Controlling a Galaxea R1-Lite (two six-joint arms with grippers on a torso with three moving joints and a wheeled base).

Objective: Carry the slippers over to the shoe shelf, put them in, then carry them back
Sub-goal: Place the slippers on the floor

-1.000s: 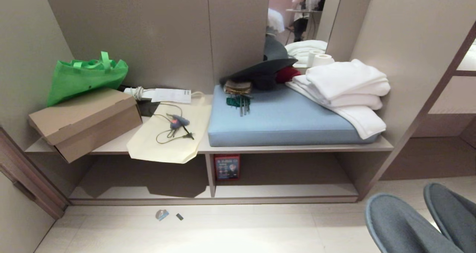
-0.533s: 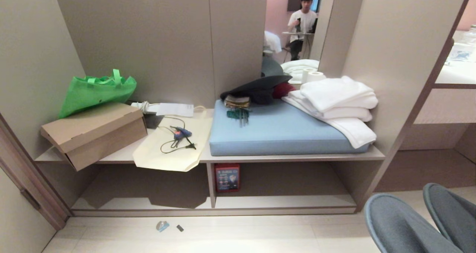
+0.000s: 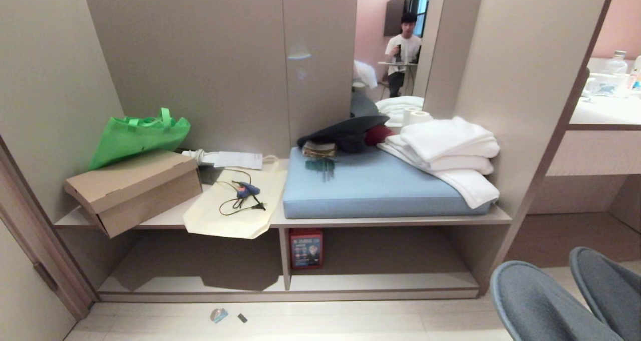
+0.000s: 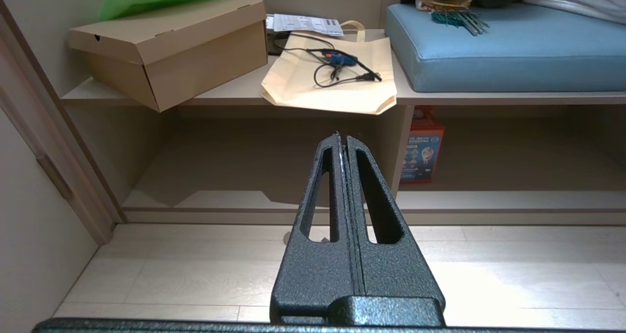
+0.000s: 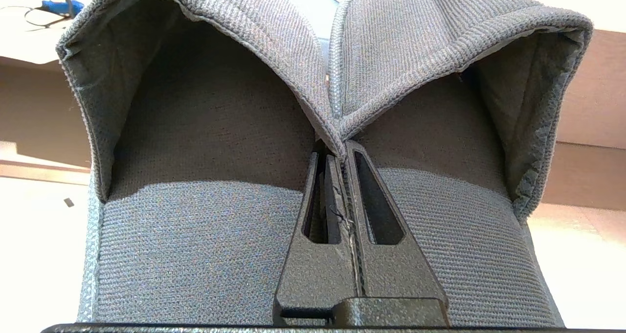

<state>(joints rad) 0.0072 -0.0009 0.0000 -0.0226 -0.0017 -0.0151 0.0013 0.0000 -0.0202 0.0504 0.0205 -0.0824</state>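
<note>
Your right gripper is clenched on the inner edges of both slippers, lower right of the head view. Left gripper closed, empty. You are mid-carry; next, lower them into the shoe shelf, centre bottom.

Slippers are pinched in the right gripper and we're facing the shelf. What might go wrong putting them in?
1. The right gripper pinches only the slippers' two inner edges, so one could slip out.
2. The cream bag overhangs the shoe shelf's left bay and might snag.
3. The red box crowds the right bay beside the divider.
</note>
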